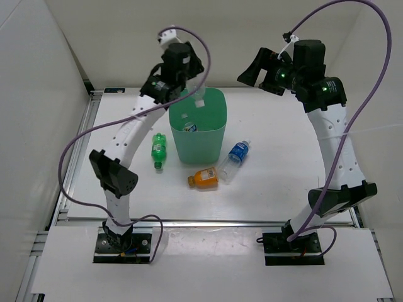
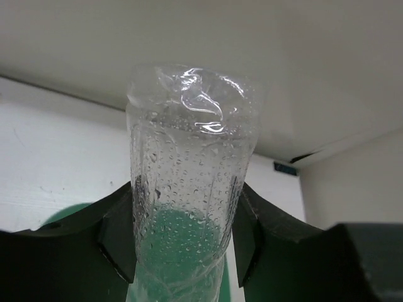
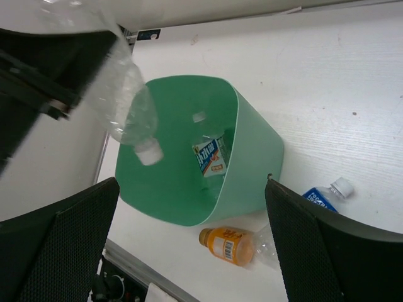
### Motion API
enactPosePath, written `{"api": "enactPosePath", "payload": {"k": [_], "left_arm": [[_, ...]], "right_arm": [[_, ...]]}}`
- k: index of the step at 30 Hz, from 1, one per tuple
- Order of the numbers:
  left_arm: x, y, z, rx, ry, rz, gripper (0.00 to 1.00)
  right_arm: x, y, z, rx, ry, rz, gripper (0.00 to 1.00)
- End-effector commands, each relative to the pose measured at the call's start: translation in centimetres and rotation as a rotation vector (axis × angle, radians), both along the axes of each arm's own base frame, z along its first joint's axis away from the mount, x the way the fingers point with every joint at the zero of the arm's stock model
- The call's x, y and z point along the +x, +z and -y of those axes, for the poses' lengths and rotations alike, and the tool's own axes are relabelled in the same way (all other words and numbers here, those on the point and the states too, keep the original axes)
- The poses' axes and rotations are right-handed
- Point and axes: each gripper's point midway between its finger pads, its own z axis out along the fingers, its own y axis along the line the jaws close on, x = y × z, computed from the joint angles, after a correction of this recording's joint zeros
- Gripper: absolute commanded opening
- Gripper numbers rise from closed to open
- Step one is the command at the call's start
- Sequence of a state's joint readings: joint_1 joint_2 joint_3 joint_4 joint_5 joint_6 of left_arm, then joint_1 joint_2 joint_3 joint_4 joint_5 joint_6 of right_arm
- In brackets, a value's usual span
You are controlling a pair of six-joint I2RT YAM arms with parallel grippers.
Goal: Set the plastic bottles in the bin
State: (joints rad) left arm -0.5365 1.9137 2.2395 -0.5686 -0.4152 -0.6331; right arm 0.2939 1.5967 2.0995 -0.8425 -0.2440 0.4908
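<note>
My left gripper (image 1: 191, 88) is opening around a small clear bottle (image 1: 200, 98) with a white cap. It hangs cap-down over the open top of the mint-green bin (image 1: 199, 150). In the left wrist view the wet bottle (image 2: 189, 157) sits between both pads (image 2: 119, 242). The right wrist view shows the same bottle (image 3: 128, 107) above the bin (image 3: 255, 148), where a blue-and-white-labelled bottle (image 3: 211, 157) lies inside. A green bottle (image 1: 158, 150), an orange bottle (image 1: 203, 178) and a blue-labelled bottle (image 1: 235, 158) lie on the table. My right gripper (image 1: 257, 70) hangs open and empty, high to the bin's right.
The white table (image 1: 283, 157) is ringed by a metal frame and white walls. The green bottle lies left of the bin, the orange one in front of it and the blue-labelled one to its right. Purple cables loop above both arms.
</note>
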Motion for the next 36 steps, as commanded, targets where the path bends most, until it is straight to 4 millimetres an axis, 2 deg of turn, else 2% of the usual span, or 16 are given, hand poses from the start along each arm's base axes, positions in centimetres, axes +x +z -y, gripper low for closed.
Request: {"api": "enactPosePath", "payload": {"k": [1,2,5,6,9,11,12,13,14,15,18,19,20,22,31,36], "left_arm": [[-0.6,-3.9,1.6,0.155,0.008,-0.065,0.46],[-0.8,-4.8,1.9,0.185,0.011,-0.078,0.66],[-1.3,-5.3,1.3,0.245,0.061,-0.081,0.87],[-1.8,-4.5,0.3,0.244,0.093,-0.069,1.00],[-2.4,-4.4,-1.4,0.265,0.155,-0.071,1.00],[-3.8,-3.3,-4.0,0.265,0.250,-0.058,1.00],[-4.5,-5.3,-5.0,0.300,0.282,-0.095,1.00],[-5.2,-5.8,-6.1,0.291,0.322,-0.103,1.00],[-6.8,-4.7,-8.2,0.281,0.392,-0.082,1.00],[-7.7,-7.5,-9.2,0.326,0.412,-0.127,1.00],[-9.9,-8.5,-12.7,0.286,0.470,-0.142,1.00],[-10.6,-10.9,-13.5,0.318,0.463,-0.191,1.00],[-11.4,-10.7,-14.3,0.288,0.469,-0.184,1.00],[-12.4,-12.9,-15.8,0.303,0.477,-0.239,1.00],[-15.8,-19.5,-23.4,0.421,0.623,-0.582,1.00],[-17.1,-21.9,-25.3,0.454,0.686,-0.656,1.00]], "right_arm": [[0.1,0.6,1.3,0.013,-0.040,0.017,1.00],[0.4,-0.2,1.6,0.026,-0.061,-0.016,1.00],[0.5,-1.6,4.3,0.048,-0.156,-0.091,1.00],[0.7,-3.1,5.6,0.066,-0.209,-0.162,1.00],[0.9,-5.7,6.9,0.112,-0.282,-0.279,1.00],[1.3,-8.9,7.5,0.127,-0.301,-0.397,1.00],[1.1,-9.7,6.8,0.159,-0.261,-0.452,1.00],[1.4,-12.2,6.9,0.157,-0.260,-0.555,1.00],[1.4,-13.2,6.5,0.161,-0.246,-0.602,1.00],[1.8,-14.6,5.9,0.154,-0.219,-0.640,1.00],[0.8,-19.1,4.6,0.137,-0.191,-0.778,1.00],[1.0,-20.9,4.3,0.140,-0.183,-0.828,1.00],[0.8,-22.2,4.1,0.145,-0.174,-0.872,1.00],[-0.1,-25.6,3.5,0.144,-0.169,-0.991,1.00],[-1.6,-32.9,1.4,0.004,-0.109,-1.130,1.00],[-2.5,-36.2,0.0,-0.066,-0.060,-1.202,1.00]]}}
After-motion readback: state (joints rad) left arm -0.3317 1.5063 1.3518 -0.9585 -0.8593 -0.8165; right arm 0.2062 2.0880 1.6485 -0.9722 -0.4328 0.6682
